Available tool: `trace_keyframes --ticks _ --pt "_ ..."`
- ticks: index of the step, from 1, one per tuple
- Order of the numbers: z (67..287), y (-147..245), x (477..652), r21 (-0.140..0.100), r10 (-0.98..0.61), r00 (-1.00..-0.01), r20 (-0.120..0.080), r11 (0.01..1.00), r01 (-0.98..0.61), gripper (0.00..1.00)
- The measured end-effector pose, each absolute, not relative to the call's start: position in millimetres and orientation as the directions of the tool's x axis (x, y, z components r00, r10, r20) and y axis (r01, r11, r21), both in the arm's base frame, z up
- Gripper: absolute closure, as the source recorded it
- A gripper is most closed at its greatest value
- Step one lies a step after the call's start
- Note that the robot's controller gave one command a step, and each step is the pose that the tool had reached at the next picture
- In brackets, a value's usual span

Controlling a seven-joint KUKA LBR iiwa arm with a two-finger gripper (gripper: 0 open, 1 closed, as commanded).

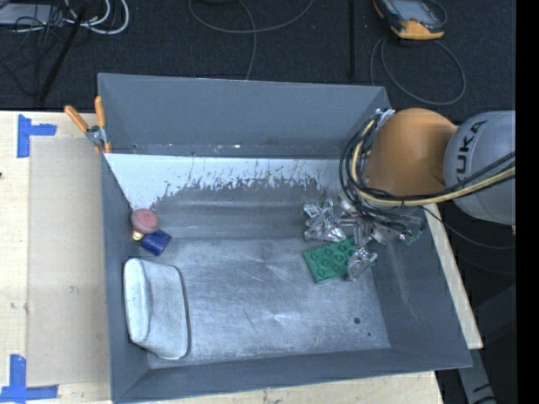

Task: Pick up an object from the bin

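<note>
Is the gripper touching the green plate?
Cannot tell. Camera view: the gripper overlaps the upper right edge of the green plate from above, hiding any contact or gap.

The bin (253,124) was dull grey metal, its floor scratched to a paler sheen toward 12 o'clock. At 3 o'clock the green studded plate (327,263) looked like matt plastic, the gripper (352,241) was bright bare metal, and the orange cover (408,154) on its wrist was smooth and glossy. At 8 o'clock the pale grey pad (156,305) looked matt; at 9 o'clock the pink cap (144,220) and blue block (157,242) looked like smooth plastic.
</note>
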State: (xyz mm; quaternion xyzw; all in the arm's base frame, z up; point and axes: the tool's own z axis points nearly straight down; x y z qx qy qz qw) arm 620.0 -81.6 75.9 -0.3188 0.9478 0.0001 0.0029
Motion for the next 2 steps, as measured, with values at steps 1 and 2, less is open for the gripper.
trace_keyframes --ticks 1,2 --pt "77.9 -80.4 621.2 -0.004 -0.602 -0.799 -0.012 0.799 -0.602 1.0" --pt "219.2 -58.4 620.4 -0.006 -0.604 -0.797 -0.009 0.797 -0.604 1.0"
